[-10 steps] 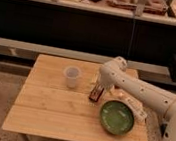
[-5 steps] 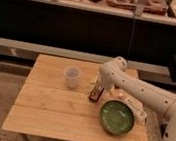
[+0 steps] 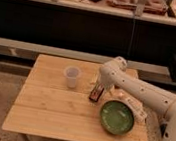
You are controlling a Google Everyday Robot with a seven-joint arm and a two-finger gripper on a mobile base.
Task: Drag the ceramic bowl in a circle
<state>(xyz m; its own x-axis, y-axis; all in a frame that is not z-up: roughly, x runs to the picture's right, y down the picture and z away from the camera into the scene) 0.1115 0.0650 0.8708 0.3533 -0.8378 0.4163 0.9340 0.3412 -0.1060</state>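
Beside upright ceramic bowl (image 3: 116, 117), gripper (image 3: 96, 93) jaws stand parted

no readable text, none on end effector (image 3: 96, 93) between cup (image 3: 72, 76) and bowl (image 3: 117, 117)

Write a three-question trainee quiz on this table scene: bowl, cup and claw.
1. True or false: the wide green glazed ceramic bowl sits nearer the front right corner of the light wooden table than the small translucent plastic cup does.
2. Where is the robot's white two-finger claw? A) inside the bowl; B) low over the table, between cup and bowl; C) gripping the cup.
3. Fill in: the claw holds ____.
Key: 1 true; 2 B; 3 nothing, it stands open.
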